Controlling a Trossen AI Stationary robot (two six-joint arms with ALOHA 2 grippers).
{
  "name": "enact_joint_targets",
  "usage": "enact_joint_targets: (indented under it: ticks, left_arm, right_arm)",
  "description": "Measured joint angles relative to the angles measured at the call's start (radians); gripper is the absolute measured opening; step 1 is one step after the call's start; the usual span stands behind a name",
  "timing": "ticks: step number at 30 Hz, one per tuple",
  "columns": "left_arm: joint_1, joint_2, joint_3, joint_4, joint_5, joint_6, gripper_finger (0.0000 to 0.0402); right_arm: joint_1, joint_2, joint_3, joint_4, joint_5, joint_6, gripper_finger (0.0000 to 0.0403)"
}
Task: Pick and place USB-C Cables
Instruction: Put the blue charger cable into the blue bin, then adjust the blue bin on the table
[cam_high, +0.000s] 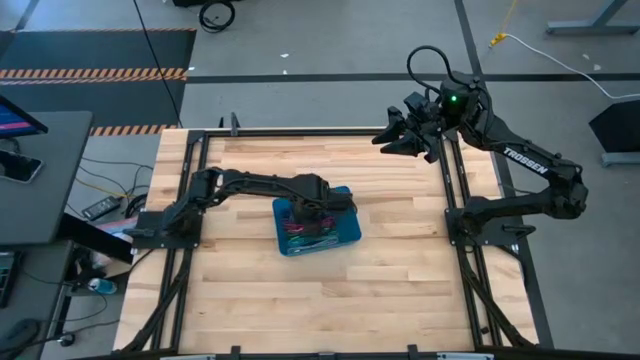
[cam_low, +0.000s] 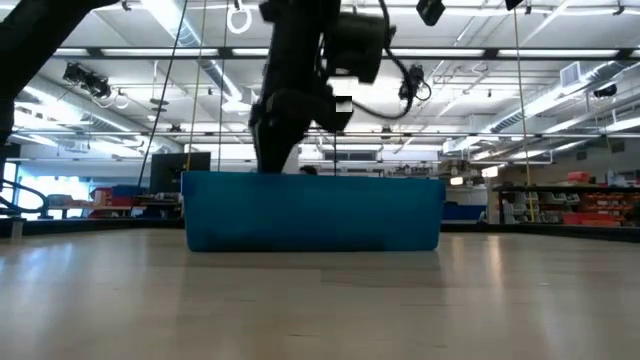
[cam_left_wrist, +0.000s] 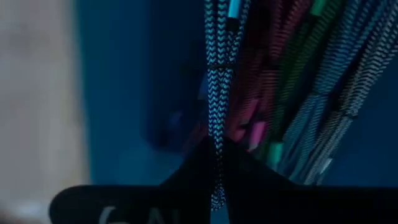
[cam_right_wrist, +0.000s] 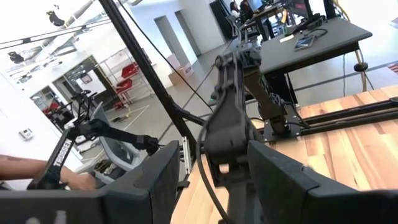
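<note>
A blue tray (cam_high: 347, 236) (cam_low: 315, 215) sits mid-table and holds several short braided cable bundles (cam_high: 308, 233) in teal, pink-maroon, green and grey, lying side by side on its floor. My left gripper (cam_high: 305, 212) (cam_left_wrist: 216, 171) reaches down into the tray and is shut on a teal-and-black braided cable (cam_left_wrist: 216, 87). In the low view the left arm (cam_low: 290, 120) drops behind the tray's near wall, which hides the fingers. My right gripper (cam_high: 392, 137) (cam_right_wrist: 214, 152) hangs open, raised above the table's far right corner, away from the tray. My left gripper pinches the teal-and-black cable between its two fingertips (cam_left_wrist: 196, 165), on a stretch (cam_left_wrist: 216, 138) beside the other bundles. The fingers come from above, pointing down into the tray. The cable runs straight on from the fingertips; whether it is lifted off the tray floor cannot be told.
The bare wooden table top (cam_high: 420, 270) spreads around the tray, framed by black rails (cam_high: 455, 190). The pink (cam_left_wrist: 255, 134), green (cam_left_wrist: 277, 152) and grey (cam_left_wrist: 348, 93) bundles lie close against the held cable. A desk with a screen stands off the table's left side (cam_high: 30, 170).
</note>
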Motion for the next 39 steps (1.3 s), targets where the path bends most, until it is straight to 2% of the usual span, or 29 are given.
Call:
enact_joint_targets:
  ticks: [5,8,17,25,31,34,38,39]
  left_arm:
    - [-0.014,0.0,-0.123,0.197,0.097,0.008,0.0017]
    - [-0.019,-0.001,-0.164,0.262,0.142,0.007,0.0017]
    - [-0.015,-0.001,-0.156,0.238,0.15,0.011,0.002]
    - [-0.002,0.0,-0.051,0.185,0.147,0.061,0.0133]
    - [0.007,0.0,0.065,0.079,0.142,0.08,0.0184]
    - [0.01,0.0,0.133,-0.017,0.057,0.062,0.0193]
    - [0.011,0.001,0.258,-0.234,-0.232,0.002,0.0188]
    - [0.011,-0.003,0.284,-0.241,-0.298,-0.011,0.0184]
  right_arm:
    - [0.0,0.0,0.0,-0.001,0.006,0.0,0.0196]
    - [0.0,0.0,0.0,-0.001,0.007,0.0,0.0196]
    - [0.0,0.0,0.0,0.0,0.007,0.0,0.0196]
    - [0.0,0.0,0.0,0.0,0.007,0.0,0.0196]
    - [0.0,0.0,0.0,-0.001,0.001,0.0,0.0196]
    - [0.0,0.0,0.0,-0.001,-0.003,0.0,0.0196]
    - [0.0,-0.001,0.0,-0.024,-0.018,-0.056,0.0187]
    - [0.0,-0.001,0.0,-0.043,-0.019,-0.073,0.018]
